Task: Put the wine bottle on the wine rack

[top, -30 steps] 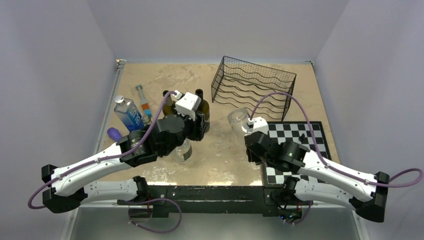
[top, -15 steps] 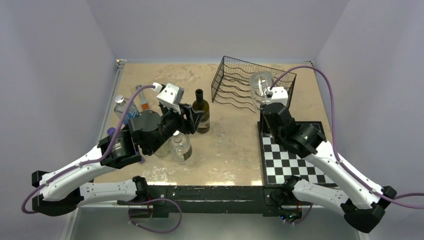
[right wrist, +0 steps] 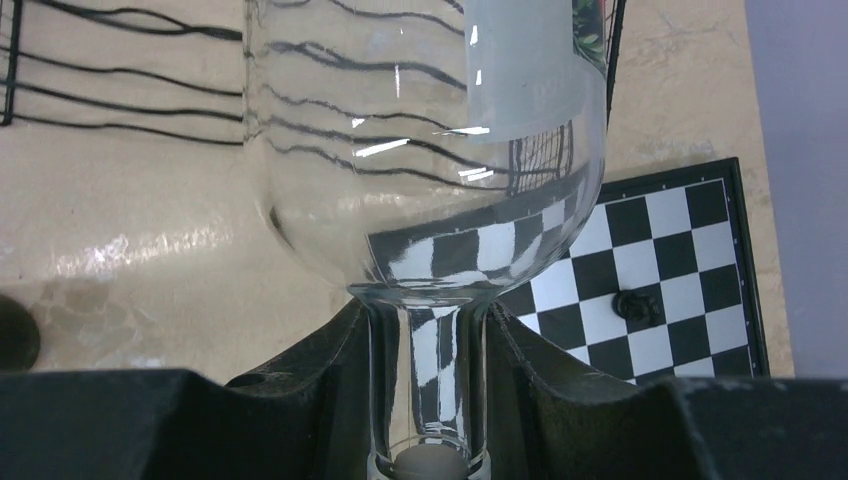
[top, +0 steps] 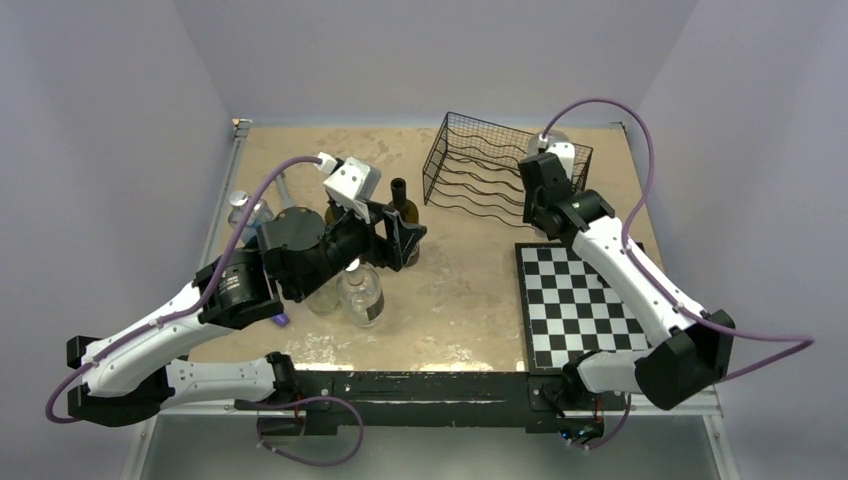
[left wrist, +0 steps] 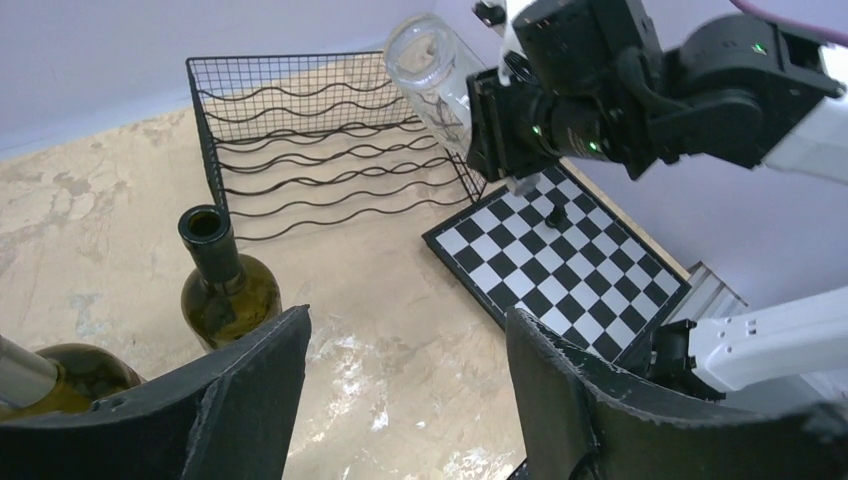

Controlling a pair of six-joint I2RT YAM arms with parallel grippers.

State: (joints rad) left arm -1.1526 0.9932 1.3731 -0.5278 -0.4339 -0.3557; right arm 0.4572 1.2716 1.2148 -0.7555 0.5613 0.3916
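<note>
Wine bottle [right wrist: 420, 150] — clear glass, neck pinched between the jaws of the right gripper [right wrist: 425, 400], body raised at a tilt by the right end of the wine rack [left wrist: 320, 150]; contact with the wire cannot be told. Base cut off in the right wrist view; from above, mostly hidden behind the wrist. Left gripper [left wrist: 405, 400] — jaws spread wide, holding nothing, near an upright green bottle [left wrist: 228, 290]. Chessboard [left wrist: 560, 260]: one small dark piece, indistinct.
</note>
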